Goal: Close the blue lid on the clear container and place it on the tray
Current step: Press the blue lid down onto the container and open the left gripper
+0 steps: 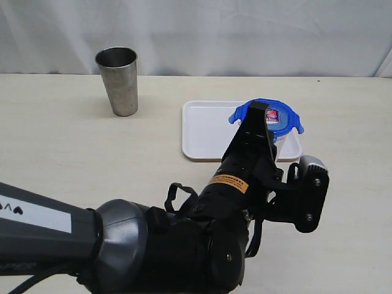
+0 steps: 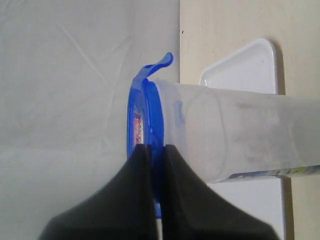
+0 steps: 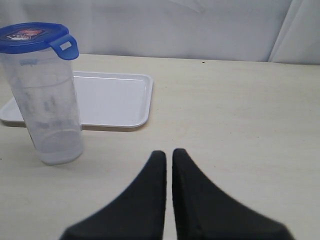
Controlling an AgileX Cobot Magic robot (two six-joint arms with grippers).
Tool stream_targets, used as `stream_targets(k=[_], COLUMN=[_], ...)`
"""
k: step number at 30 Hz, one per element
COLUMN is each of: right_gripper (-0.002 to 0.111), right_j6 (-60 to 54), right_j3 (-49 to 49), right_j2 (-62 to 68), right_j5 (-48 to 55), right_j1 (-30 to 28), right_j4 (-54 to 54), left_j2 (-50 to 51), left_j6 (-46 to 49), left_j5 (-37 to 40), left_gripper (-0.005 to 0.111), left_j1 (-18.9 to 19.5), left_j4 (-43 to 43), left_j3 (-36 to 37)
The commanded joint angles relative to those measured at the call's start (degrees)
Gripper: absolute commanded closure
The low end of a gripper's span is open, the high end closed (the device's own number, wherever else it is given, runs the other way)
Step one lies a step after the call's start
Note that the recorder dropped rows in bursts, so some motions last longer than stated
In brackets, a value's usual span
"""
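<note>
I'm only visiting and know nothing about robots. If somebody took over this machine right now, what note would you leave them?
Left gripper: jaws shut, tips at the rim of the blue lid; I cannot tell whether they pinch it.
Right gripper: jaws shut, empty, well above the table.
Things: the lid sits on the clear container, which stands upright on the table beside the tray, not on it.
Done: lid placed on top.
Left: at least one flap sticks out; snap the flaps down, then move the container onto the tray.
</note>
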Motion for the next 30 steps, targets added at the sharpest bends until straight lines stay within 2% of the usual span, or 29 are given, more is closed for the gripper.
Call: stream_targets(k=[1,14,20,30], right_gripper=[0.104,0.104,0.104,0.104], right_j6=[0.01,0.01,0.01,0.01], right_j3=[0.18,0.18,0.18,0.18], right_j2=[-0.34,-0.34,-0.34,-0.34], right_j5=[-0.12,-0.12,-0.12,-0.12], right_j1=[-0.12,-0.12,-0.12,-0.12], right_j4=[-0.42,-0.42,-0.42,-0.42], left_j2=[0.0,0.0,0.0,0.0], left_j6=[1.74,1.74,1.74,1.74], left_j5=[-0.21,3.4,-0.7,-0.62], left_gripper=[0.107,0.106,0.106,0.106], left_j1=[-0.64,-0.64,-0.64,-0.64], left_j4=[-1.11,-1.11,-1.11,-0.85], left_j3=[0.18,0.18,0.18,0.18])
